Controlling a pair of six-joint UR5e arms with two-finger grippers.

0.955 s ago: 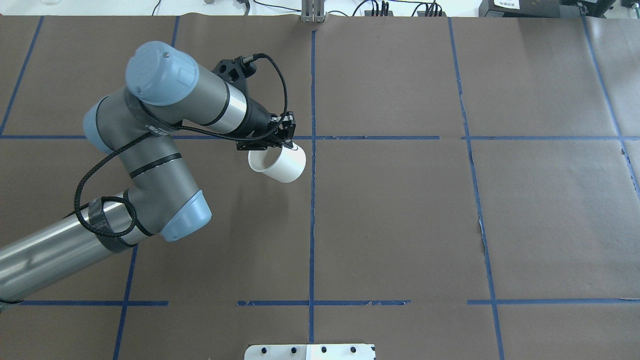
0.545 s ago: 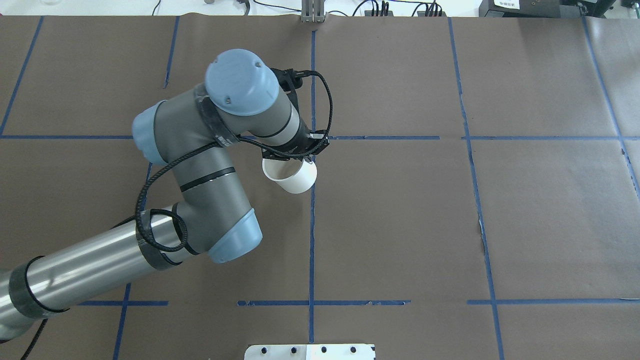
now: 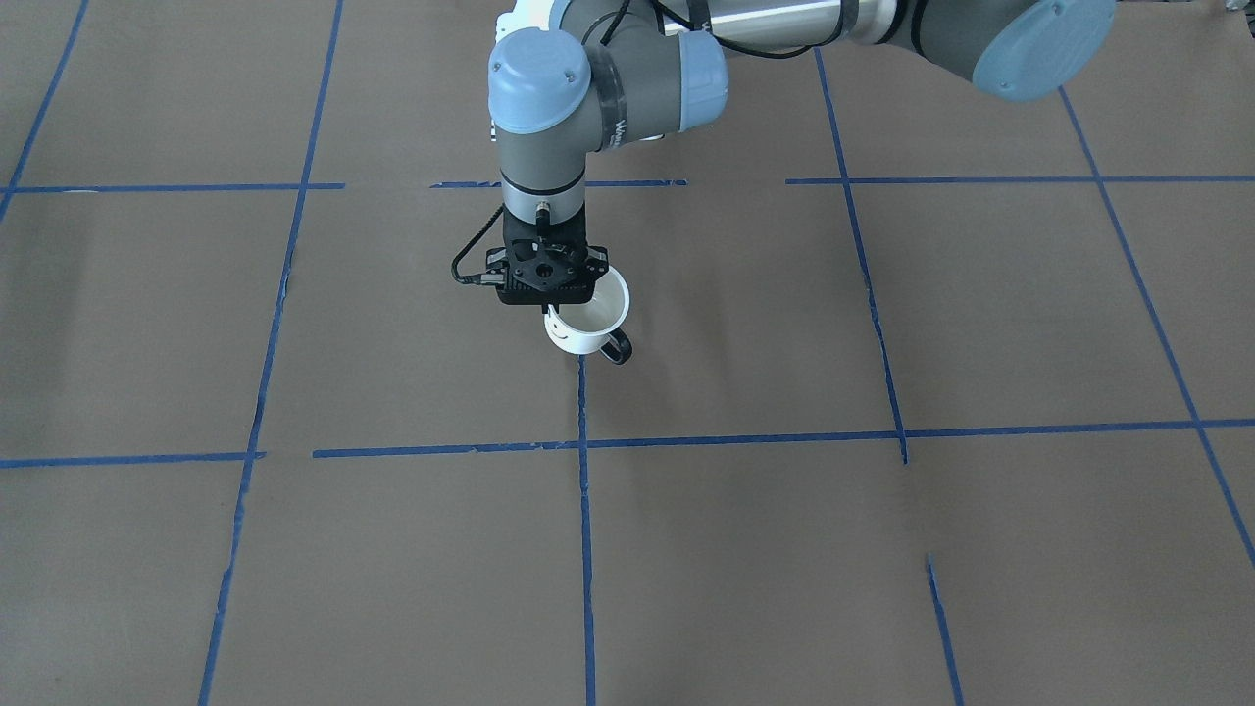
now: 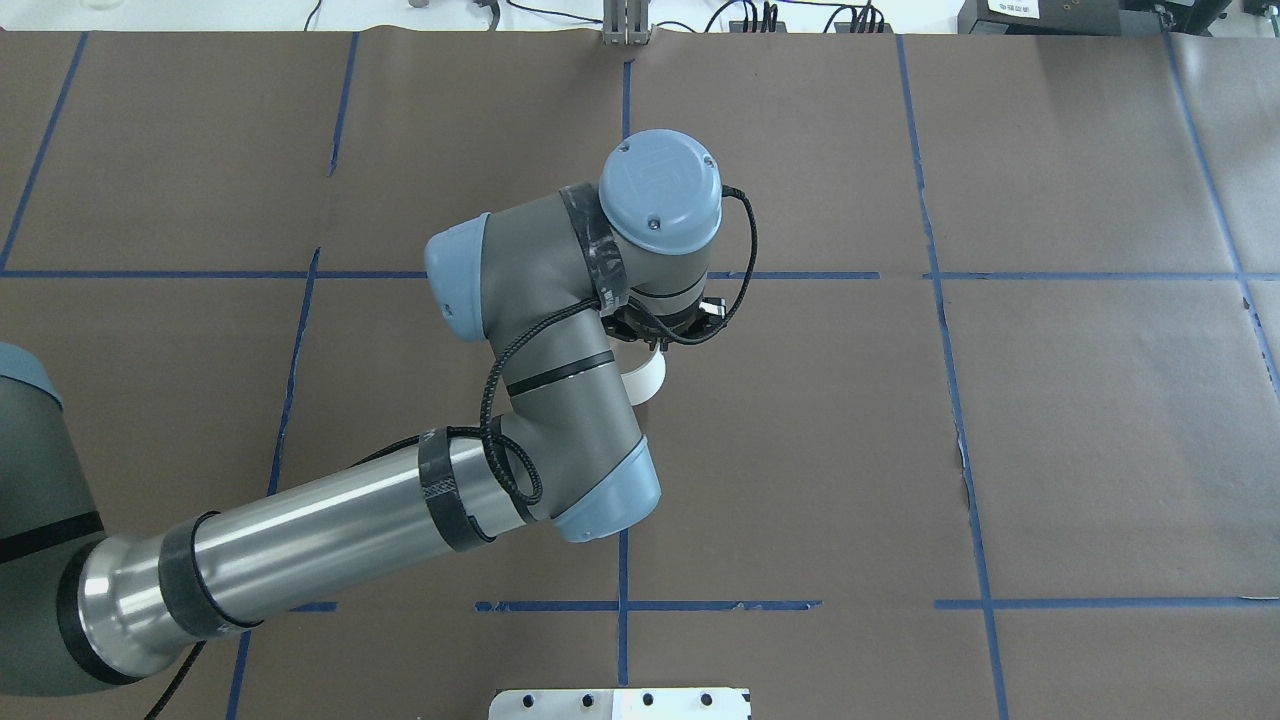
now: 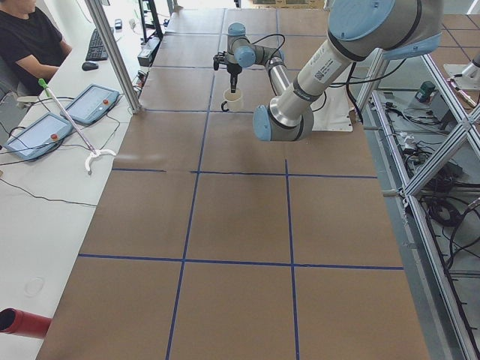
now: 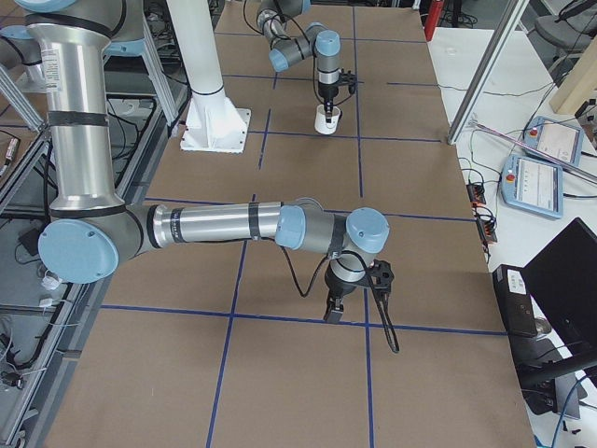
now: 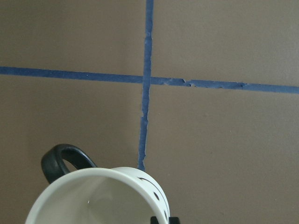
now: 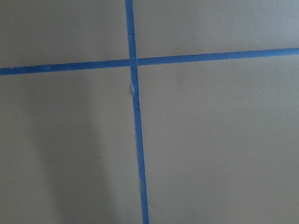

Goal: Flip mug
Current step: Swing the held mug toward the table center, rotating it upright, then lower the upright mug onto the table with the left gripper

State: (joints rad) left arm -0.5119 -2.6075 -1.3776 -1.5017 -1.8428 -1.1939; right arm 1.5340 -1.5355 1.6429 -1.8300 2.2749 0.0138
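Note:
The white mug (image 3: 588,319) stands mouth up, with its black smiley face toward the front-facing camera and its black handle (image 3: 618,350) at its lower right. My left gripper (image 3: 555,306) points straight down and is shut on the mug's rim. I cannot tell whether the mug touches the table. In the overhead view only a sliver of the mug (image 4: 645,378) shows under my wrist. The left wrist view shows the mug's pale interior (image 7: 93,198). My right gripper (image 6: 334,313) hangs low over a tape crossing and shows only in the exterior right view, so I cannot tell its state.
Brown paper with blue tape lines (image 3: 582,443) covers the table. A white mounting plate (image 4: 620,703) sits at the near edge and a metal post (image 4: 625,25) at the far edge. An operator (image 5: 30,37) sits by tablets at a side bench.
My left arm has swung to the right and its wrist has turned to point down. The mug has gone from hanging tilted on its side to mouth up.

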